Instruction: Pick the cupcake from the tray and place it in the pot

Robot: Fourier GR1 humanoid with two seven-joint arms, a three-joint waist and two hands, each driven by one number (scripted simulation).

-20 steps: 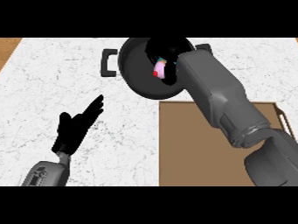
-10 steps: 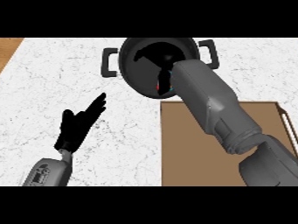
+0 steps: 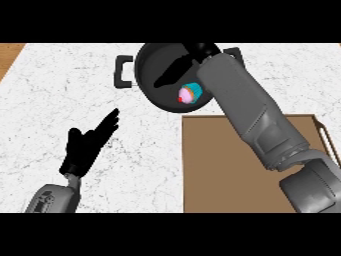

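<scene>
The cupcake (image 3: 190,94) now lies on the floor of the black pot (image 3: 152,85), in plain sight beside the grey forearm; 0.5 s ago it is hidden under the right hand, and 1 s ago it sits inside that hand's curled fingers. The right hand (image 3: 184,62) now has its fingers spread straight over the pot's middle, apart from the cupcake, where before they curl round it. The forearm sits in much the same place as it does 1 s ago, still covering the pot's right side.
</scene>
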